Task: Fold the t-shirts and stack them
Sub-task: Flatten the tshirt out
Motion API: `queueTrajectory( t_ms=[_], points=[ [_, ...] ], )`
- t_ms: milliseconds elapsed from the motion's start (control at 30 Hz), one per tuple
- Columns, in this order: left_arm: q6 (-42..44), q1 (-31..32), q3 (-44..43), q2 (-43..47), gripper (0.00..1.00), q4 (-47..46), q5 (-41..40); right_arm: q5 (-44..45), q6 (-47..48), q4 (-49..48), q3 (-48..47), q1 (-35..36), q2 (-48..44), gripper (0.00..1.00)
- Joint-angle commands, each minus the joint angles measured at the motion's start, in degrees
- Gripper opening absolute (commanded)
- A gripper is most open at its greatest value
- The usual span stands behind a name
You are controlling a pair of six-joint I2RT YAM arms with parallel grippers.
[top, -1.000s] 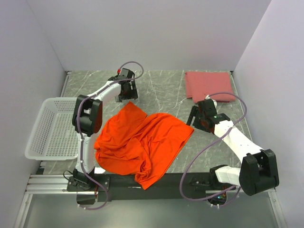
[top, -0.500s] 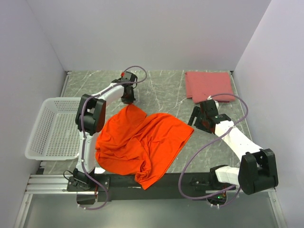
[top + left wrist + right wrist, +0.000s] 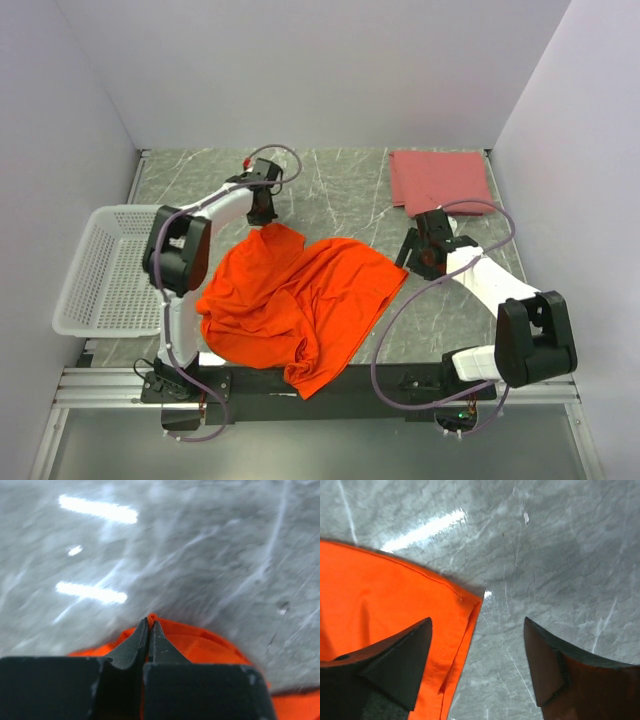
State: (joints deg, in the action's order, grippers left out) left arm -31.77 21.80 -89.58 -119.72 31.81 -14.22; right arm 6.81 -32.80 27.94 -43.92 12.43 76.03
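Note:
A bright orange t-shirt (image 3: 300,300) lies crumpled across the middle of the grey marble table, one part hanging over the near edge. My left gripper (image 3: 265,218) sits at its far left corner, shut on a pinch of the orange cloth (image 3: 200,642). The right gripper (image 3: 408,262) hovers open over the shirt's right corner (image 3: 465,602), with one finger above the cloth and the other above bare table. A dusty pink t-shirt (image 3: 440,180) lies folded at the far right.
A white mesh basket (image 3: 110,270) stands at the left edge of the table. White walls close in the back and both sides. A black rail (image 3: 330,385) runs along the near edge by the arm bases.
My left gripper came down onto the orange shirt's far corner and closed on it. The right gripper crept a little toward the shirt's right corner and its jaws narrowed slightly.

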Motion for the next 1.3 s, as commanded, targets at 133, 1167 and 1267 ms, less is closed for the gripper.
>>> queueTrajectory(
  t_ms=[133,1167,1267],
  points=[
    [-5.0,-4.9,10.5,15.9,0.01,-3.5,-4.0,-2.9,-0.2,-4.5,-0.6,-0.4,3.2,0.74],
    [-5.8,-9.0,9.9,19.3,0.01,-4.8,-1.5,-1.2,1.2,-4.8,-2.1,1.4,9.7,0.13],
    [-5.8,-9.1,9.2,19.5,0.01,-4.7,-2.2,-0.8,1.0,-4.4,-4.1,1.2,10.4,0.0]
  ],
)
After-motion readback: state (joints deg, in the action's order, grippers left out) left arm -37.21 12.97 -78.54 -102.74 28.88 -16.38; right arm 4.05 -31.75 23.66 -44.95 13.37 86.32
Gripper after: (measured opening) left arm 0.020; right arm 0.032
